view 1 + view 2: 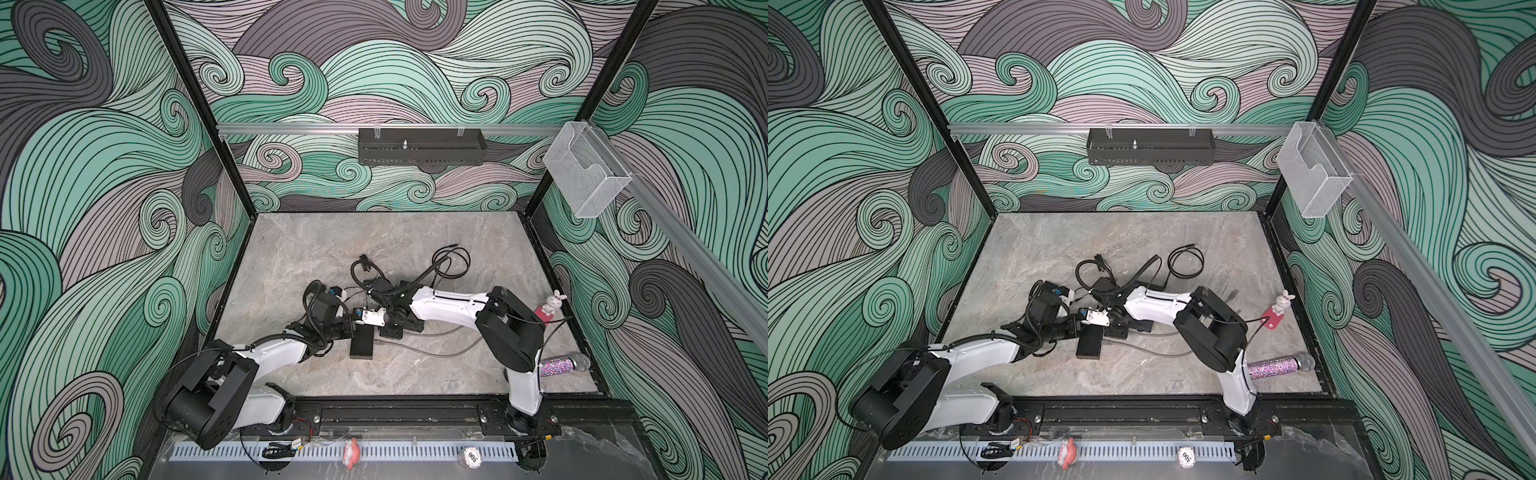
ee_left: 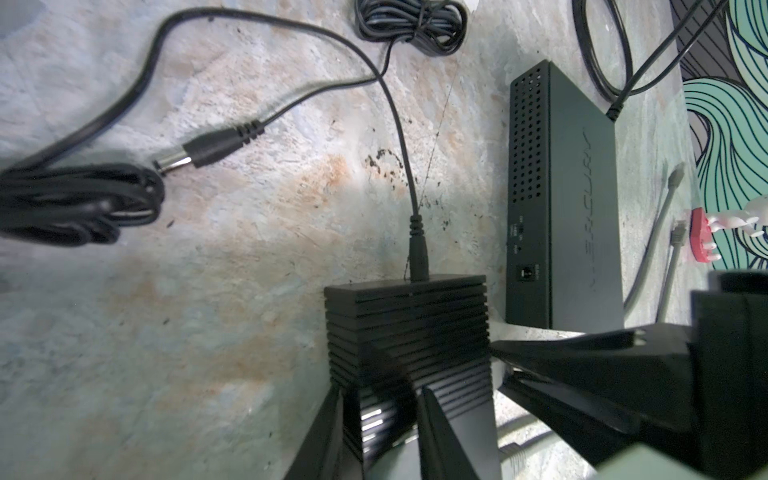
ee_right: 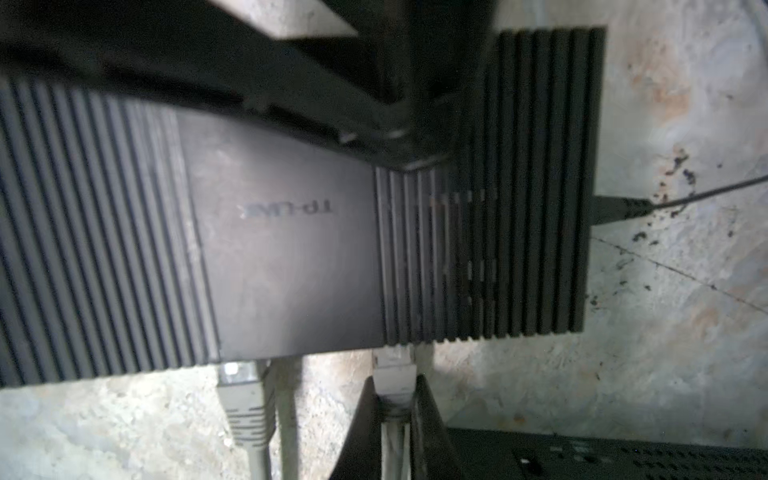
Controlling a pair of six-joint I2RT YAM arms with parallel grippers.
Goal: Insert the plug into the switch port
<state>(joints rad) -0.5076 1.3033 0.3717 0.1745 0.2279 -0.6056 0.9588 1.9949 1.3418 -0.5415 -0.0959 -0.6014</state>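
Note:
The black ribbed switch lies flat mid-table. My left gripper is shut on the switch. My right gripper is shut on a grey plug whose front end meets the switch at its port side. How deep the plug sits is hidden. Another grey plug is seated in a neighbouring port. A black power lead enters the switch's end. In both top views the two grippers crowd the switch's far end.
A second black switch with a perforated side lies close beside the first. A loose barrel plug and coiled black cables lie on the table. Grey cables trail right. A bunny figure and a glitter microphone sit by the right wall.

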